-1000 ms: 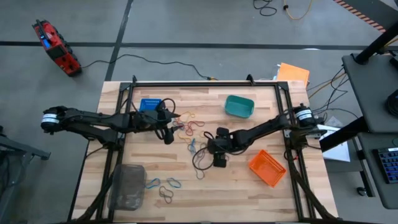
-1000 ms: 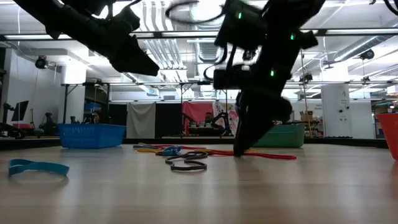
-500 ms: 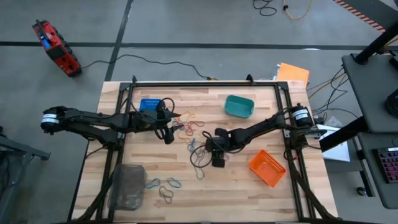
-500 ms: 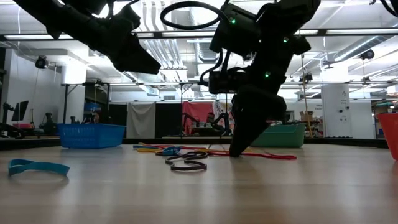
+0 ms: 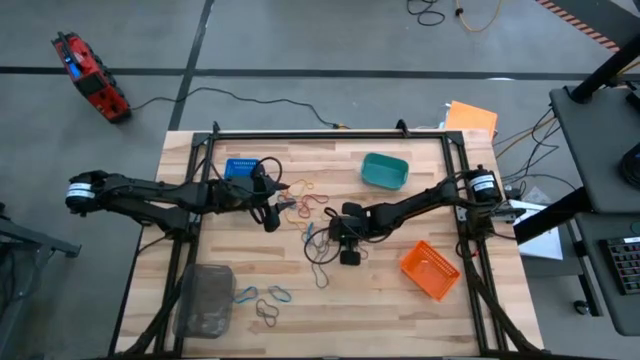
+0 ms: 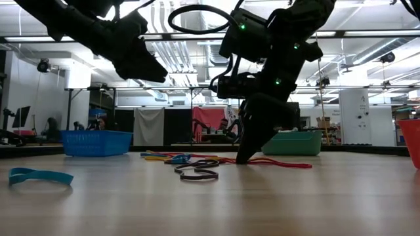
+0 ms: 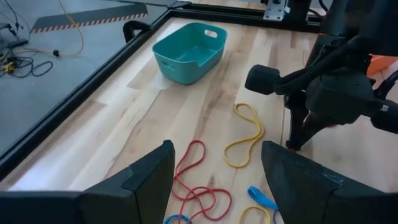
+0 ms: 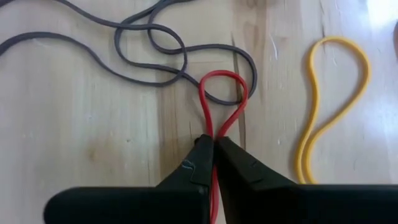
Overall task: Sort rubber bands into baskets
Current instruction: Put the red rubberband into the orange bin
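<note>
- Far left of the wooden surface, high view: clear-grey basket at the near-left corner, w/ blue bands and a dark band lying loose just beside it
- Blue perforated basket at the far-left part of the surface; also seen in low view at left, beyond a blue band flat on the wood
- Left end effector hangs above the surface just beside the blue basket, near the mixed pile of bands; left wrist view shows its fingers spread apart, released, nothing between them
- Below those fingers, left wrist view: red loops and a yellow loop flat on the wood
- Centre: right end effector tip-down at the surface; right wrist view shows it clenched on a red rubber band, loop end lying over a dark grey band, w/ a yellow band apart beside it
- Low view: same end effector meets the surface beside a dark band, red band trailing flat
- Right: teal basket at the far side, well apart from the end effectors; orange mesh basket near the right edge
</note>
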Tool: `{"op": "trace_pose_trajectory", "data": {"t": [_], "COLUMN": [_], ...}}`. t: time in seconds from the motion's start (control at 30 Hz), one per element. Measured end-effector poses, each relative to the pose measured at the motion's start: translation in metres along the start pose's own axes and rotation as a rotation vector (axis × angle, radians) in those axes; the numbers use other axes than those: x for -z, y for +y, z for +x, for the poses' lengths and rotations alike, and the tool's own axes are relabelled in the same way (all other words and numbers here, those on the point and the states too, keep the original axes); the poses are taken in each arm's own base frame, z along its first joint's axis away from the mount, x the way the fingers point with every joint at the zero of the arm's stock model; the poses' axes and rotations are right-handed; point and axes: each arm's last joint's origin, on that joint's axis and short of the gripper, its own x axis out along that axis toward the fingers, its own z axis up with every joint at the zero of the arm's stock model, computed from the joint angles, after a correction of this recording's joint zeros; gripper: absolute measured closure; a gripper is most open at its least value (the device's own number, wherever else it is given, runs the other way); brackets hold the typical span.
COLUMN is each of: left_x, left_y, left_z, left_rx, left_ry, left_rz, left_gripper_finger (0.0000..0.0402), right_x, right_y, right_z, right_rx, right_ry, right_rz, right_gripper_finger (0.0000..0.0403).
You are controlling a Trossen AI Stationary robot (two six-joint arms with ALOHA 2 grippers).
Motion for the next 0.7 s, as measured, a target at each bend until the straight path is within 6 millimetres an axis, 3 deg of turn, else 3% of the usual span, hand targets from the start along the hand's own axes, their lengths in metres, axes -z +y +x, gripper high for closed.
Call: {"op": "trace_pose_trajectory", "data": {"t": [0.3, 0.7], "left_x": [0.001, -0.001], "left_y": [-0.014, -0.041], "left_z": [-0.003, -0.013], "left_rx": [0.127, 0.244], "left_ry": [0.009, -0.040], "left_rz": [-0.047, -0.044], "left_gripper_finger": [0.0178, 0.0178], "right_x": [-0.017, -0.011], "right_y": [-0.003, 0.010], "right_z": [-0.061, -0.120], "right_rx": [-0.013, 0.056], "right_ry": [-0.176, -0.346], "right_rz": [-0.012, -0.062], "right_gripper_finger": [0.0394, 0.0394]}}
